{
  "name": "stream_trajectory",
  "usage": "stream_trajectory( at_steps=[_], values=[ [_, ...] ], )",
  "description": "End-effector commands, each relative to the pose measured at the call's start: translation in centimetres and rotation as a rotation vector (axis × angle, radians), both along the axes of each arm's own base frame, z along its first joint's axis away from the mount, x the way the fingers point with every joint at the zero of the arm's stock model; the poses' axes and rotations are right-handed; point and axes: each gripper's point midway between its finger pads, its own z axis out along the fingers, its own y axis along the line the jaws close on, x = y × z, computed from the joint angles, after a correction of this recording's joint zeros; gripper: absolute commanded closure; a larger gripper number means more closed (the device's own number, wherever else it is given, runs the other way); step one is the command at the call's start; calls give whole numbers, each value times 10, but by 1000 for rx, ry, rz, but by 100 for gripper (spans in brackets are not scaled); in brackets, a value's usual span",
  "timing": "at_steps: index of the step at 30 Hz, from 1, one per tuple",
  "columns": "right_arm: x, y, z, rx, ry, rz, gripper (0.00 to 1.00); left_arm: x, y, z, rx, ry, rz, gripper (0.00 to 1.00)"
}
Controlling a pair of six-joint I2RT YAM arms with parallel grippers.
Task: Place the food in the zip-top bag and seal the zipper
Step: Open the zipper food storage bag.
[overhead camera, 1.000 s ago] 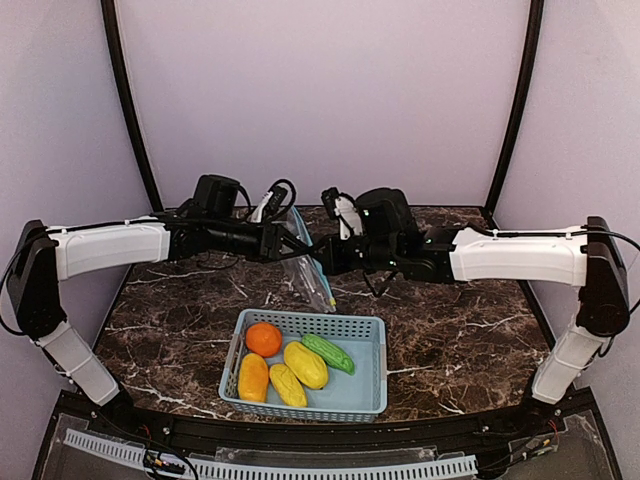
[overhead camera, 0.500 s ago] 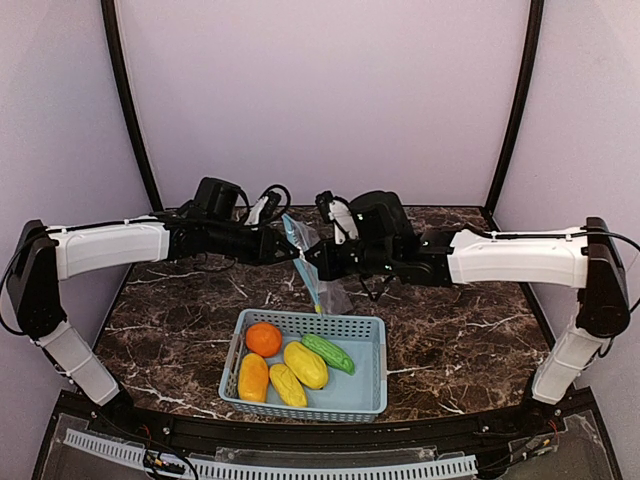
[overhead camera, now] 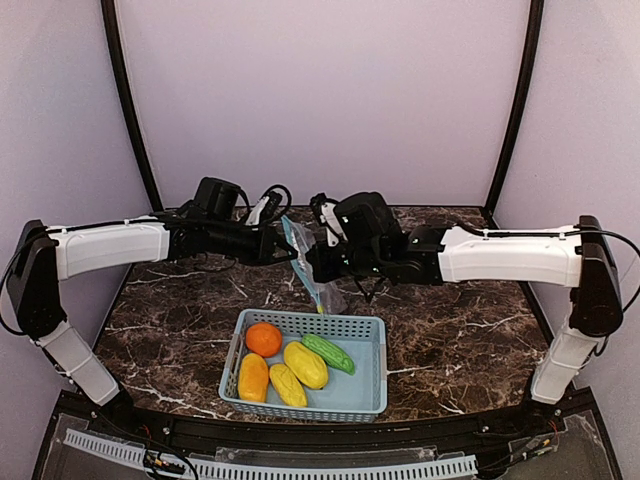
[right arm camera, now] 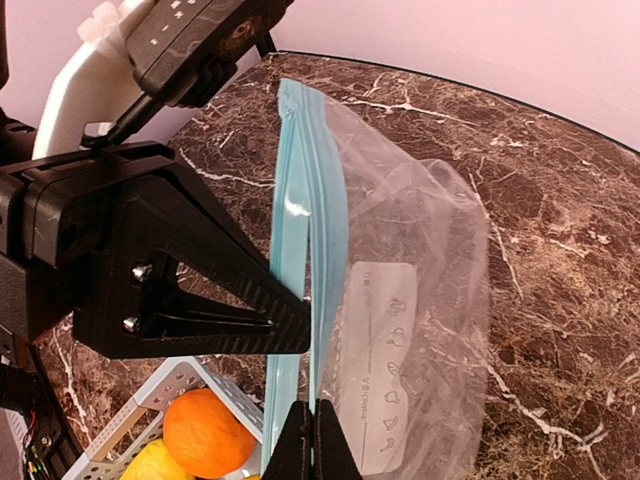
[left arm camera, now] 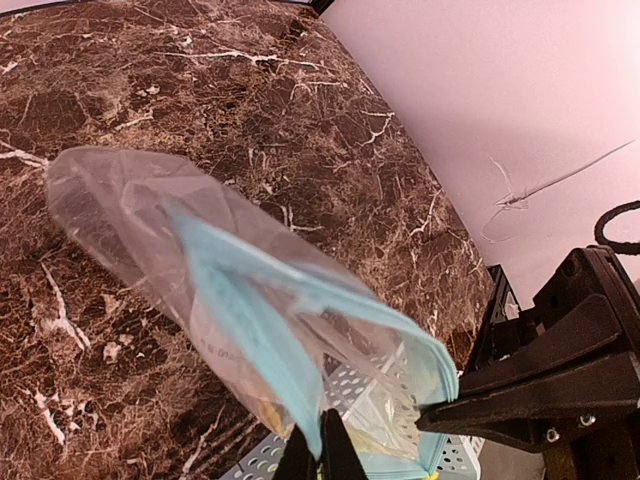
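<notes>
Behind the light blue basket (overhead camera: pixel 381 360), which held the orange (overhead camera: pixel 264 339), three yellow fruits (overhead camera: pixel 305 364) and green pod (overhead camera: pixel 328 353), the left jaws and right jaws both pinched the zipper (right arm camera: pixel 300 200) of the zip-top bag (right arm camera: pixel 400 260) over the dark marble surface (overhead camera: pixel 460 340), lilac walls (overhead camera: pixel 320 100) beyond. Only the right wrist view clearly showed the bag's white label (right arm camera: pixel 385 400).

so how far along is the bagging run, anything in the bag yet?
Done: the zip-top bag is up off the table. In hand: left gripper and right gripper are each shut on its mouth edge at the zipper, which looks parted. To do: the orange, three yellow fruits and green pod lie in the basket; nothing is in the bag, sealing not started.
</notes>
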Motion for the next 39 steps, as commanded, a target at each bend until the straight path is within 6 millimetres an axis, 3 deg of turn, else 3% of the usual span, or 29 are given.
stream_trajectory(
  at_steps=[1,6,10,18,24,28,39],
  values=[
    [9,-7,-4,-42,-8,-82,100,-3,4,-2,6,-2,-5,99],
    [14,-17,-8,-96,-8,-134,99,-3,5,-1,17,-10,-11,99],
    [18,-20,-16,-145,3,-152,89,-7,0,3,-7,-15,-48,99],
    [21,-7,-26,-151,42,-113,69,-20,-15,11,-75,6,-145,99],
    [33,-14,-42,-187,76,-158,61,-24,-18,15,-90,-1,-170,99],
    [45,-33,-53,-220,103,-230,54,-23,-16,15,-73,-9,-165,99],
    [69,-105,-64,-290,124,-422,53,-12,-3,3,60,-21,-101,99]
  ],
)
